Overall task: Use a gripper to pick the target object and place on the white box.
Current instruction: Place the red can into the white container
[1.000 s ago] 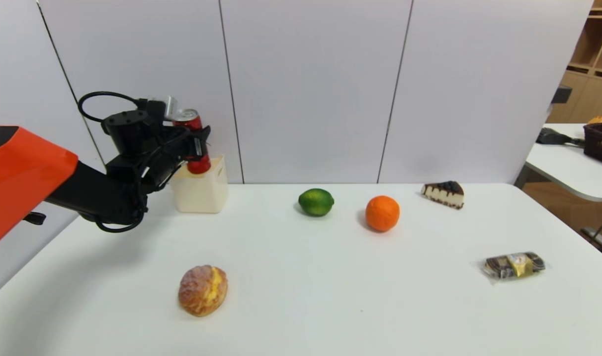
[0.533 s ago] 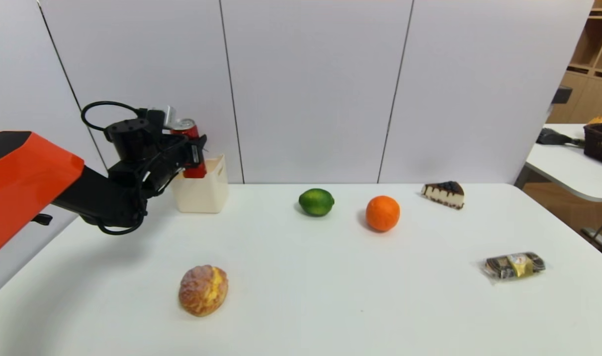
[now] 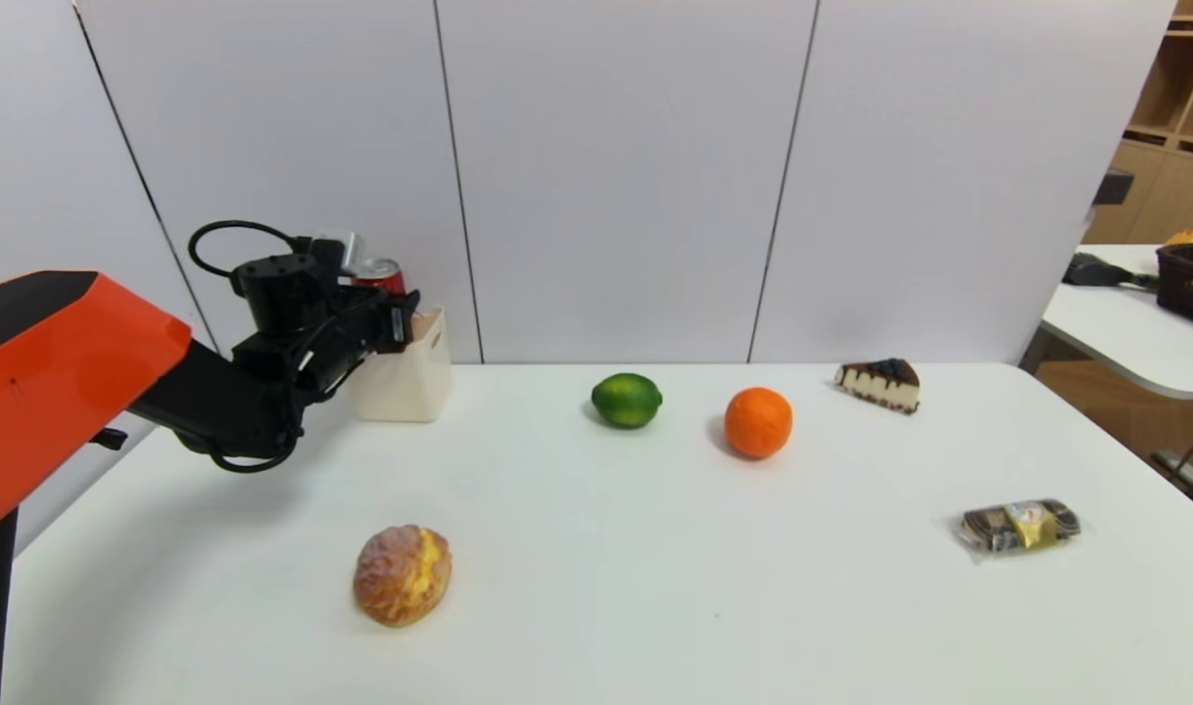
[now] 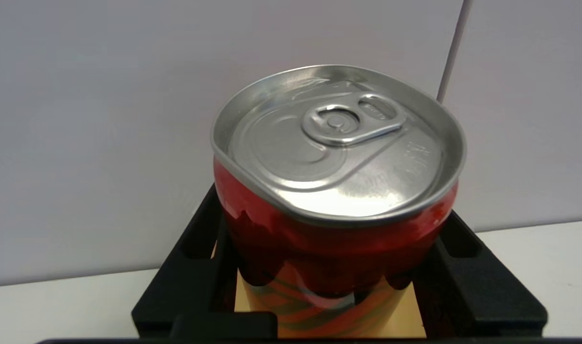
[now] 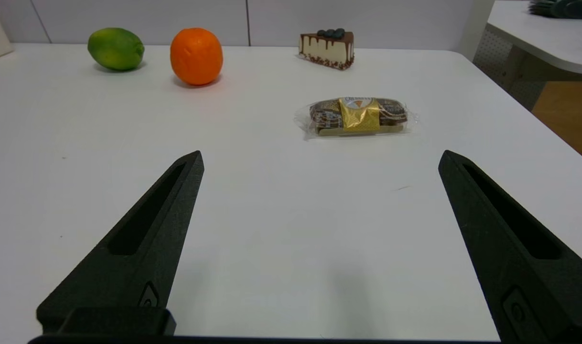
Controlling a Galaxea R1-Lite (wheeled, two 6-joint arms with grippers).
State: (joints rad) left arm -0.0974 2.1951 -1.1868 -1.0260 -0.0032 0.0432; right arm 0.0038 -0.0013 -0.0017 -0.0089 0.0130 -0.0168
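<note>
L gripper [image 3: 389, 311] has its fingers [image 4: 186, 282] pinching the red soda can [image 4: 334, 239] round its sides, can roughly upright w/ its silver top showing above the grip, lower part down inside or just over the mouth of the white box [image 3: 405, 387] at the back L of the counter [image 3: 655, 587]. Can't tell if the can's base is touching the box floor. Main risk, I'd say: letting go too early, w/ the base still off the floor, so the can drops, tips & leans on a wall. Next: box looks light, so if the can or the fingers catch the rim on the way down, it could slide or topple, esp. w/ the back wall panel [image 3: 616, 176] so near. Opening the fingers wide inside a narrow box might also shove its sides apart or jam, & a crooked pull-out could drag box + can along. Smooth metal could slip too if the grip's weak. R gripper [image 5: 322, 160] idle over the R part of the counter, fingers spread w/ nothing between; lime [image 3: 627, 400] & orange [image 3: 758, 422] sit well apart from the box, so little risk there.
</note>
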